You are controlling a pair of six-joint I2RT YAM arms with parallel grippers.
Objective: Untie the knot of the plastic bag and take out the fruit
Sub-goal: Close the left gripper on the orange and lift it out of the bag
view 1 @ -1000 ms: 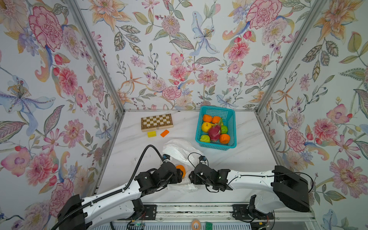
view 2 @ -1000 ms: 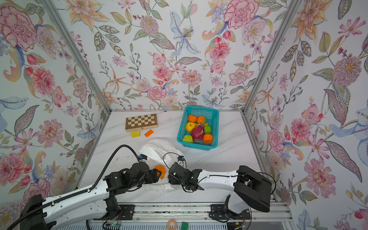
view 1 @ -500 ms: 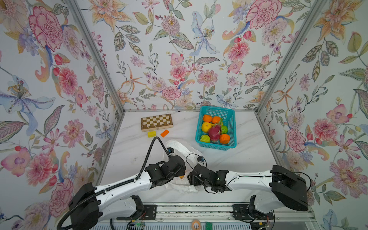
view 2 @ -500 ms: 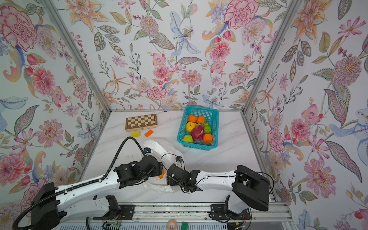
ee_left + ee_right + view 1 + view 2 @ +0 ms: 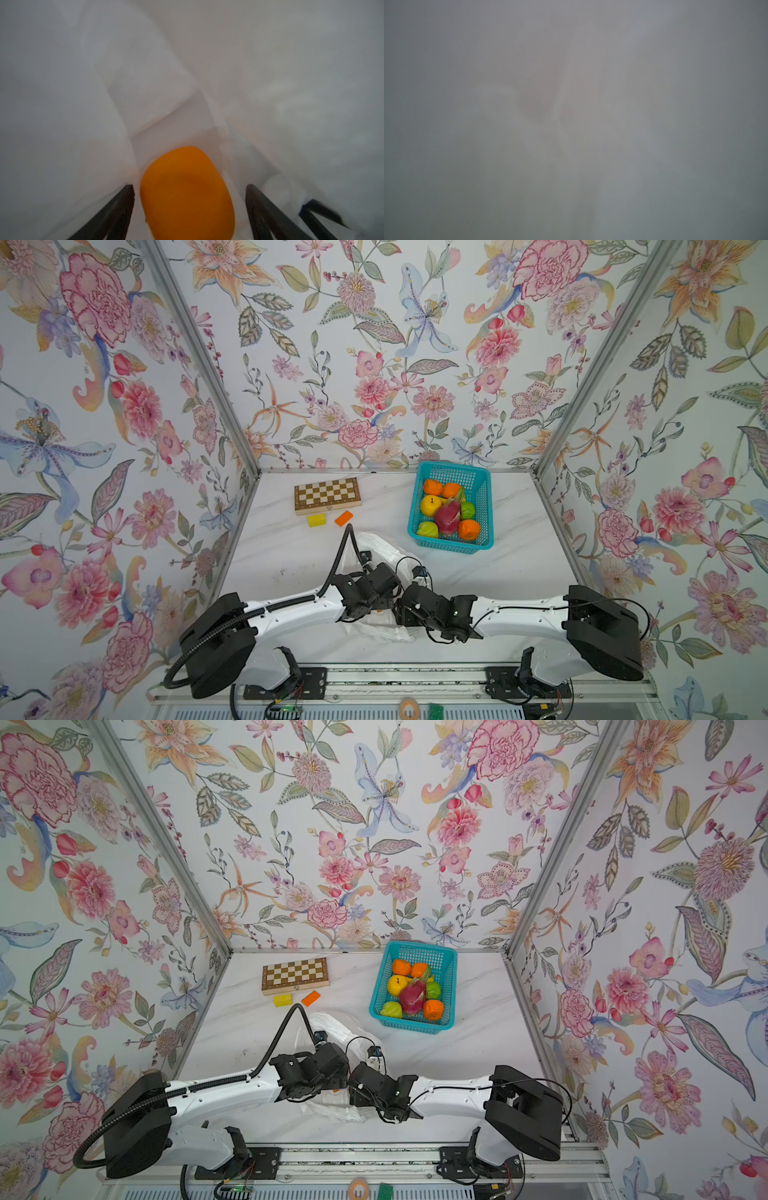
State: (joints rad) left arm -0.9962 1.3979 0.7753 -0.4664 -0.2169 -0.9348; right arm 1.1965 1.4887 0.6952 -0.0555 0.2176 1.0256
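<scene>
Left gripper (image 5: 189, 186) has advanced into thin white plastic bag (image 5: 145, 83), jaws spread astride round orange fruit (image 5: 187, 197), ungripped; right gripper (image 5: 400, 609) unreadable.

Your left gripper (image 5: 189, 187) has pushed into the bag (image 5: 145, 93) and straddles the orange (image 5: 187, 193) (barely visible from above now); its cable (image 5: 350, 527) arches higher

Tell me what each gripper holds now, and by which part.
Left gripper: nothing held; its jaws stand open around the orange fruit inside the plastic bag, gaps either side. Right gripper: cannot be told; film hides its fingers.
</scene>
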